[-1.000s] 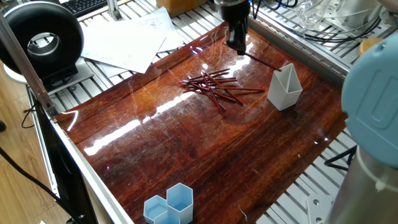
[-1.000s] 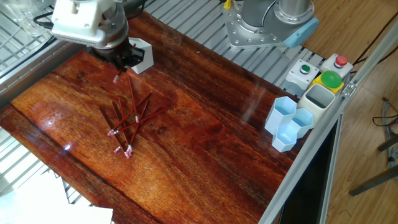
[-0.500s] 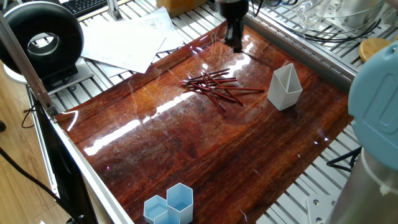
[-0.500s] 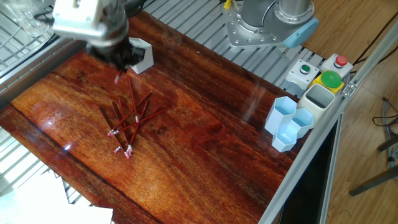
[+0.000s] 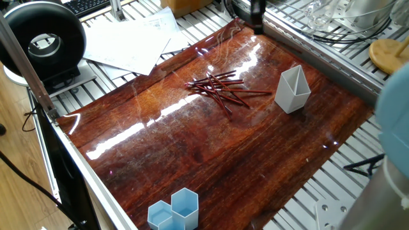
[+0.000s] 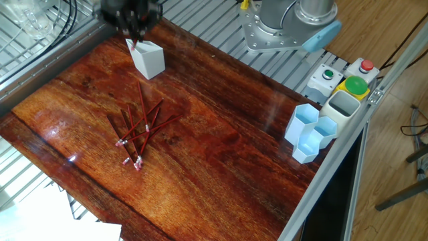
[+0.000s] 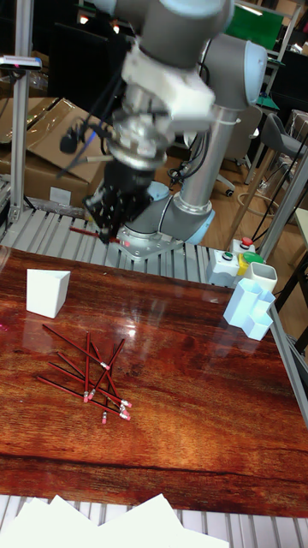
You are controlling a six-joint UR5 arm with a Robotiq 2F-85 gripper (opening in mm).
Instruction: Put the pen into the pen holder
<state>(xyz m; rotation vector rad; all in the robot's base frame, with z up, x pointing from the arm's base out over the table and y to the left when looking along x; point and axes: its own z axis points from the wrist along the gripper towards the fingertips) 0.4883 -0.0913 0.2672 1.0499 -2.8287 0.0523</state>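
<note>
The white pen holder (image 5: 293,89) (image 6: 148,59) (image 7: 47,293) stands upright on the wooden table. Several red pens lie in a loose pile (image 5: 220,89) (image 6: 137,130) (image 7: 90,368) beside it. My gripper (image 7: 104,231) hangs well above the table, higher than the holder, shut on one red pen (image 7: 83,229) that sticks out sideways. In the other fixed view the blurred gripper (image 6: 132,23) is over the holder's far side, and the pen's tip (image 6: 136,44) shows just above the rim. In one fixed view only the gripper's lower end (image 5: 257,19) shows at the top edge.
Light blue hexagonal cups (image 6: 311,130) (image 5: 174,211) (image 7: 252,312) stand at the table's edge near a button box (image 6: 344,80). Paper sheets (image 5: 128,41) and a black round device (image 5: 41,41) lie off the table. A metal rail (image 5: 319,54) runs behind the holder.
My gripper, carrying a pen, has moved up and toward the holder.
</note>
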